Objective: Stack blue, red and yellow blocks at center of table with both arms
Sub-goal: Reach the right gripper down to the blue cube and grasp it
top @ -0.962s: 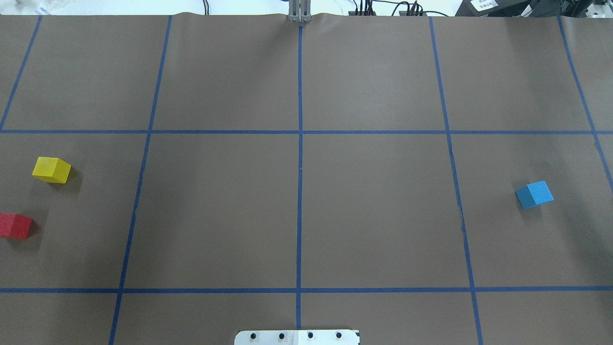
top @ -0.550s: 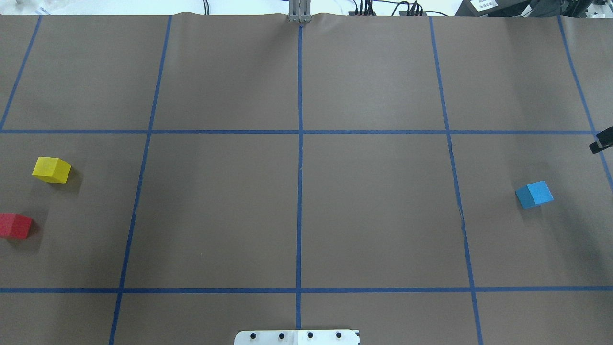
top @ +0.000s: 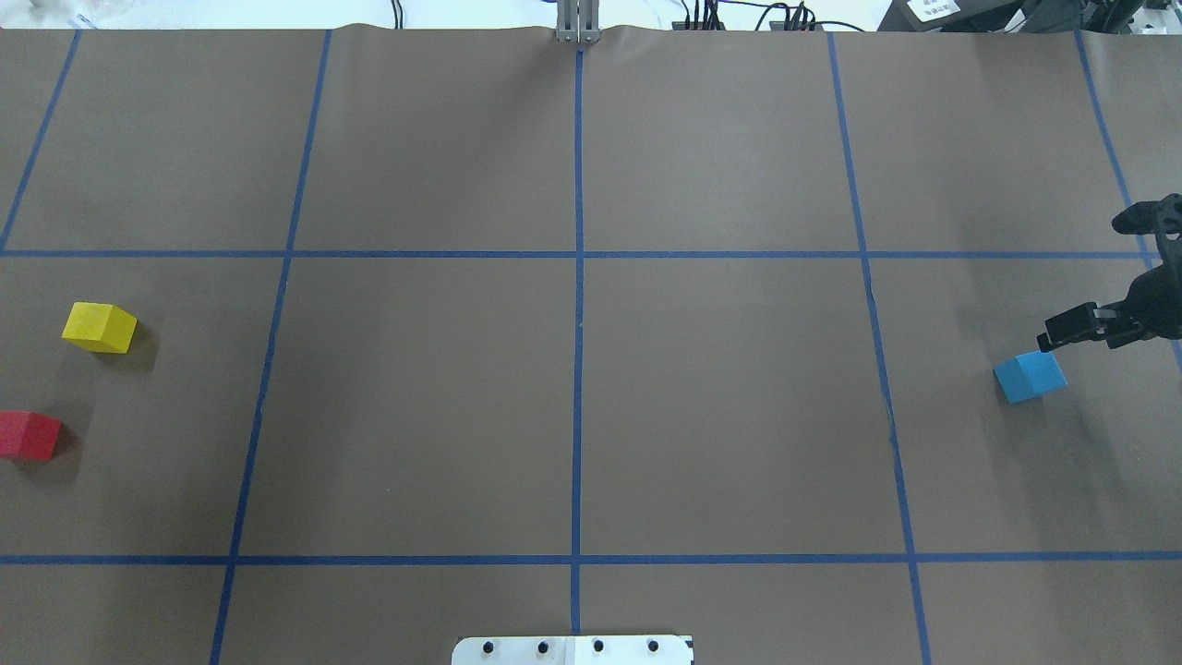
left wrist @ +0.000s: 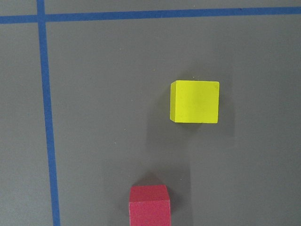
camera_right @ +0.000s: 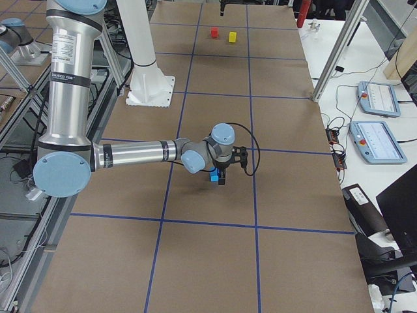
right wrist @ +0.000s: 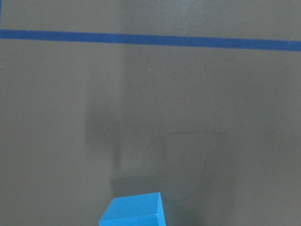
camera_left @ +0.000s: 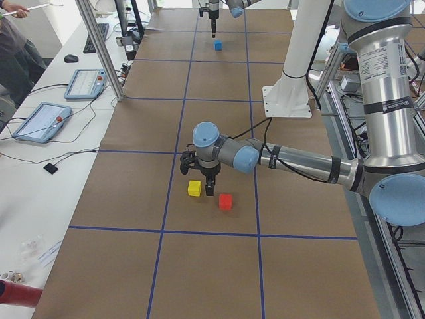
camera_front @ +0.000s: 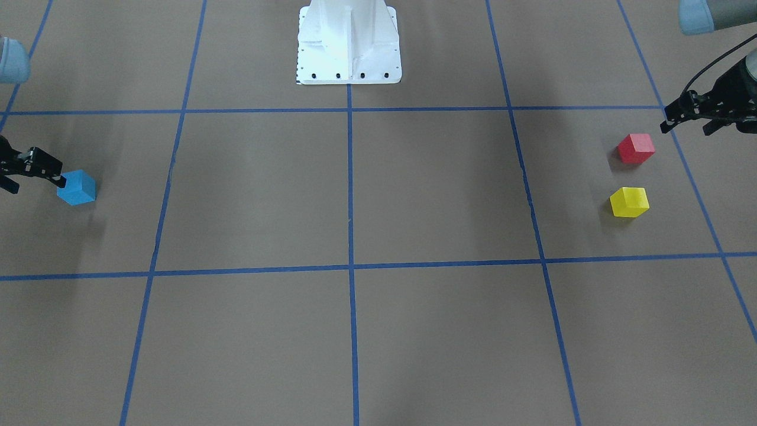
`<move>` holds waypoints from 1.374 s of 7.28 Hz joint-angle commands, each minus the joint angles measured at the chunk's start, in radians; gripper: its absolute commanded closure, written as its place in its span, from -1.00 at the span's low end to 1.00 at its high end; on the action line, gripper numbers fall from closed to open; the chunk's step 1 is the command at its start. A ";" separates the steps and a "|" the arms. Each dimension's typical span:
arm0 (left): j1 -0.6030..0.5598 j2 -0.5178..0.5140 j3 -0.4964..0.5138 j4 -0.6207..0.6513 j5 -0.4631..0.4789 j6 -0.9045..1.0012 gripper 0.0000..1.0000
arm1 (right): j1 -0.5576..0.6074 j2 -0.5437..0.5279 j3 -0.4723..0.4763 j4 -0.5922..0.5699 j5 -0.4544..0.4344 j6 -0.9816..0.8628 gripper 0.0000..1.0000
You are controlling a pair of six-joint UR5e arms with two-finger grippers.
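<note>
Blue block: We find the blue block [top: 1030, 376] flat on the table [top: 720, 416], far out on the robot's right side and well away from the centre crossing of the tape lines [top: 578, 369].
Blue block heading: Its top edges sit at a slant to the tape grid, with one corner turned towards the robot's base plate [top: 572, 650].
Red block: The red block [top: 28, 435] lies on the robot's left side, well in from the table's edge, partly cut off by the overhead view.
Yellow block: The yellow block [top: 99, 327] lies near the red one, a little farther from the robot, and the two are apart.
Red and yellow heading: In the left wrist view we see both blocks with their edges running in line with the tape.
Long axis: All three are cubes, so we can name no long axis. Each rests on one face, and none sits on another.
Right hand: The right hand [top: 1082, 334] hangs just beside the blue block, on its outer, far side. We see its fingers apart and nothing between them. We cannot tell whether a fingertip touches the block.
Left hand: The left hand [camera_front: 686, 121] hangs near the red block, on its outer side, with its fingers apart and holding nothing.
</note>
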 commanded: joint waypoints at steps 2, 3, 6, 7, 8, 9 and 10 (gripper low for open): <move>0.000 0.000 -0.002 -0.006 0.000 0.000 -1.00 | -0.115 -0.009 -0.002 0.043 -0.080 0.013 -0.93; 0.000 0.000 -0.002 -0.006 0.000 0.000 -1.00 | -0.121 0.000 -0.004 0.043 -0.083 0.011 -0.93; -0.002 0.002 -0.002 -0.006 0.000 0.000 -1.00 | -0.130 0.003 -0.018 0.043 -0.106 0.006 0.98; -0.002 0.002 -0.002 -0.006 0.000 0.000 -1.00 | -0.130 0.008 -0.013 0.043 -0.100 0.006 1.00; -0.002 0.002 -0.002 -0.006 0.000 0.001 -1.00 | -0.129 0.031 -0.008 0.039 -0.086 0.006 1.00; -0.002 0.002 -0.002 -0.006 0.000 0.001 -1.00 | -0.127 0.079 0.005 0.028 -0.077 0.022 1.00; -0.002 0.002 -0.005 -0.006 0.000 0.001 -1.00 | -0.130 0.153 0.010 0.011 -0.073 0.121 1.00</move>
